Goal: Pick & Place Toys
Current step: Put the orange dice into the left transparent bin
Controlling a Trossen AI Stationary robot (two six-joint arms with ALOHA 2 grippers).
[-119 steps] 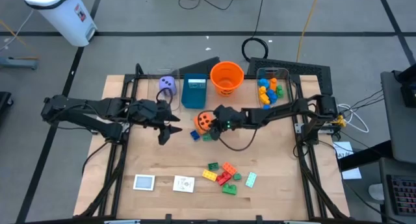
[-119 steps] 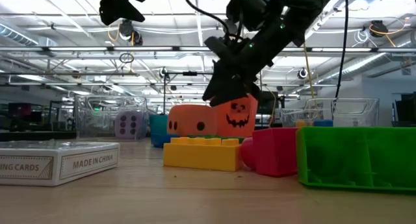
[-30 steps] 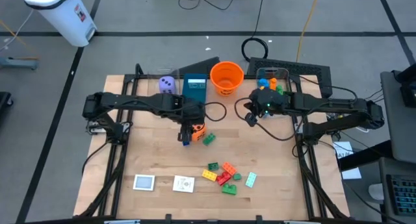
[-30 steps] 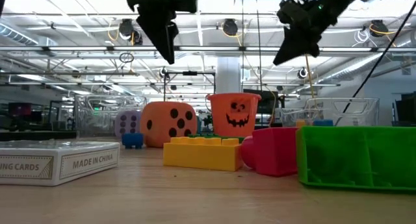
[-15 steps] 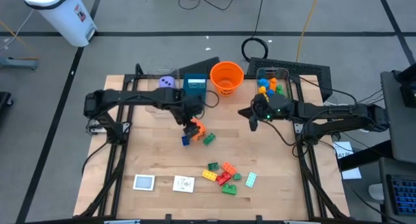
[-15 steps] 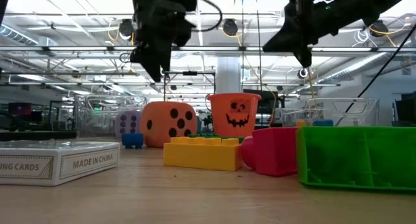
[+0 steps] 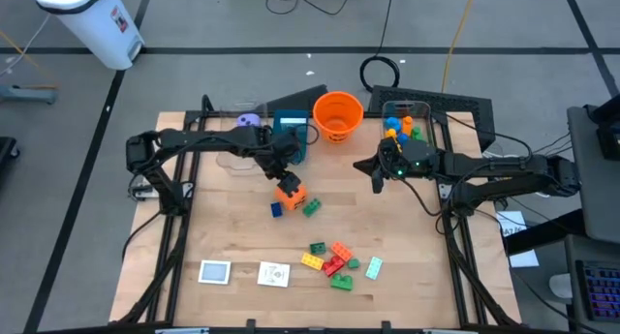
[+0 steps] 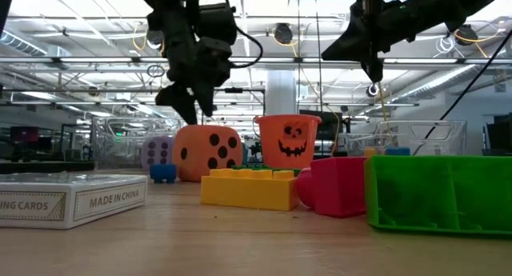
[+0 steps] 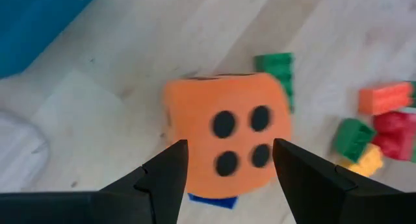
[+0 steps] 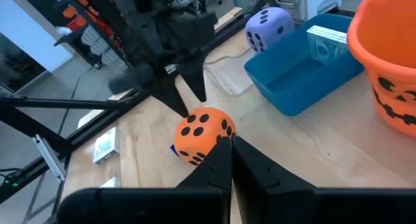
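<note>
Orange die (image 7: 289, 192) rests mid-desk beside small blue (image 7: 276, 209) and green bricks (image 7: 312, 208). Purple die (image 7: 248, 122) sits at the back. Mixed bricks (image 7: 334, 261) and two white cards (image 7: 244, 273) lie near the front.

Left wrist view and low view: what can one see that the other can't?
Only the left wrist view shows the orange die's four-dot face from above, between the open left pincer's fingers, with the green brick beside it.

Only the low view shows the pumpkin-face bucket, the purple die, the card box and the right pincer up high.

Both show the orange die resting on the wooden table, and a blue brick by it.
</note>
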